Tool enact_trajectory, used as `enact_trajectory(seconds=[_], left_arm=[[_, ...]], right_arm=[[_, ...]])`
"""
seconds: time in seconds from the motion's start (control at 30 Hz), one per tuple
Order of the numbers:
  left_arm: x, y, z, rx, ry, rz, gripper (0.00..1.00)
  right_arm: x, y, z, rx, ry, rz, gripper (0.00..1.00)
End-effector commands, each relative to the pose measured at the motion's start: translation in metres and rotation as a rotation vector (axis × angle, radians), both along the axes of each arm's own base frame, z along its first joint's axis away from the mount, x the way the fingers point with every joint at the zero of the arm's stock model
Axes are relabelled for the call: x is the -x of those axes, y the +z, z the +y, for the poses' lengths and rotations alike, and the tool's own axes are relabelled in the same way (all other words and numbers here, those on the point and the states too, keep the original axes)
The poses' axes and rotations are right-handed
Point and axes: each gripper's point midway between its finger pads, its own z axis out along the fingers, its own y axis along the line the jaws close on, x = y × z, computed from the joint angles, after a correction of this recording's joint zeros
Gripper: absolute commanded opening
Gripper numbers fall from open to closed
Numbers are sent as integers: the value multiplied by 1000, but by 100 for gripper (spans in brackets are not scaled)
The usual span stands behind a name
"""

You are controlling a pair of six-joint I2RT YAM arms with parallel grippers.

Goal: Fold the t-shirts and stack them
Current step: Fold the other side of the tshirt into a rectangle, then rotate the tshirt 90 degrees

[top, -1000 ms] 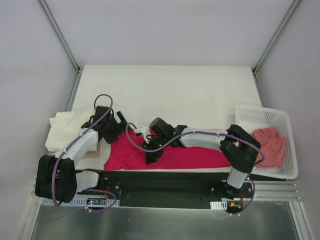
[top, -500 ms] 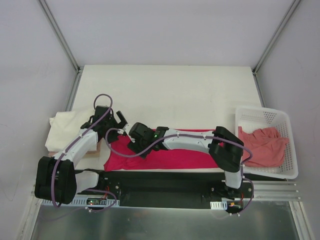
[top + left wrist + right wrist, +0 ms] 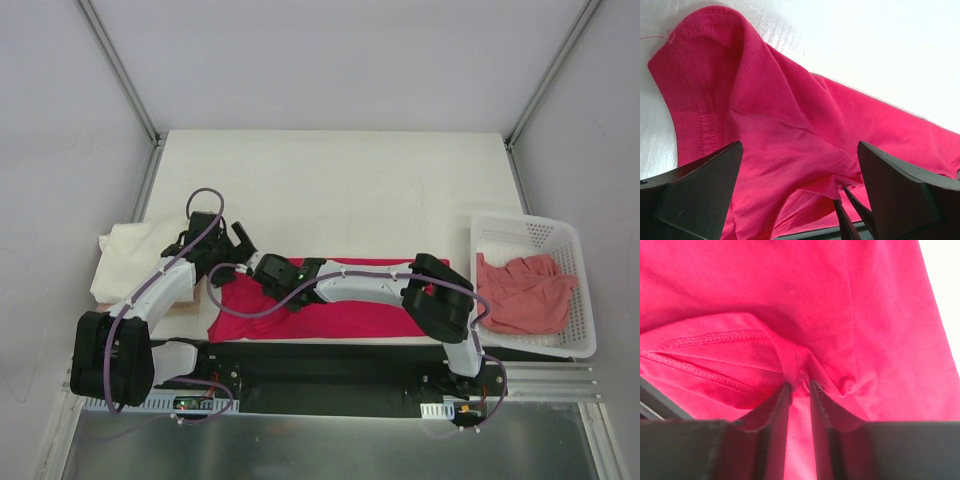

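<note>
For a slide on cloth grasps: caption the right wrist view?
Right gripper, jaws pinched shut on a raised fold of the crimson-pink t-shirt.

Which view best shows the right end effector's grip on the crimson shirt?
Right wrist: the right end effector is close up, jaws nearly closed on a fold of the crimson shirt. The top view shows its body over the shirt's left end, grip hidden. Left wrist catches dark tips, probably its own, at the bottom edge.
</note>
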Motion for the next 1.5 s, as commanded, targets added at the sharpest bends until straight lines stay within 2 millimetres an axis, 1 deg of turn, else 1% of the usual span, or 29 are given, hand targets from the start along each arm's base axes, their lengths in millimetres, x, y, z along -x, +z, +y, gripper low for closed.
enact_trajectory(seconds=[0.0,0.1,0.13,0.17,0.2,0.43,0.5,0.67,0.73,0.8,0.83,0.87,0.93,0.97,1.0,1.03,1.07,1.13,1.17,1.2,1.23,1.27,1.3,1.33,1.37,1.4,1.43,1.47], left_arm=[[2,-2,-1,2,-24,4,99],[2,-3,0,-1,-25,4,99],[3,-4,0,-2,-26,7,99],[3,-4,0,-5,-26,6,99],[4,-4,0,-4,-27,6,99],[6,-5,2,-11,-22,2,99],[7,-6,3,-14,-20,5,99],[8,-6,3,-14,-27,0,99],[8,-5,3,-15,-26,-3,99],[7,-3,2,-12,-28,-10,99],[7,-1,2,-9,-31,-16,99],[6,1,1,-4,-35,-22,99],[6,4,-1,4,-42,-29,99],[6,8,-2,8,-43,-41,99],[7,11,-4,21,-53,-44,99],[7,14,-5,27,-57,-51,99],[8,20,-6,35,-62,-72,99],[12,30,-12,70,-85,-93,99],[14,37,-13,82,-87,-123,99],[16,42,-16,95,-91,-140,99],[19,46,-18,108,-90,-153,99],[23,51,-20,117,-95,-181,99],[28,54,-27,127,-117,-190,99],[30,55,-30,139,-108,-193,99],[34,55,-34,142,-114,-195,99],[38,53,-39,137,-130,-189,99],[44,50,-49,125,-159,-184,99],[49,44,-56,118,-182,-157,99]], right_arm=[[-5,22,4,-28,-18,-60,19],[3,27,0,-30,-15,-74,12],[4,26,-2,-28,-22,-74,11],[5,25,-6,-19,-30,-85,7],[6,27,-8,-27,-44,-86,6],[13,20,-30,-5,-107,-95,8],[14,21,-32,-16,-133,-98,9],[17,15,-50,-17,-215,-106,13],[21,14,-53,-12,-217,-101,19],[27,17,-56,-17,-212,-96,28],[32,20,-55,-21,-201,-99,35],[35,27,-54,-36,-192,-103,47],[43,36,-50,-54,-162,-110,59],[45,45,-50,-75,-160,-112,74],[48,49,-50,-87,-154,-112,91],[49,53,-50,-98,-153,-110,96],[49,63,-52,-127,-157,-113,96],[48,69,-60,-137,-177,-128,96],[47,82,-62,-176,-185,-138,96],[47,82,-69,-175,-194,-146,96],[43,87,-75,-188,-232,-167,96],[40,98,-81,-222,-253,-180,96],[38,97,-89,-219,-274,-188,96],[30,99,-98,-222,-319,-201,96],[26,103,-107,-255,-377,-192,96],[22,102,-113,-266,-409,-180,96],[13,90,-131,-247,-469,-154,96],[9,92,-139,-285,-533,-135,96]])
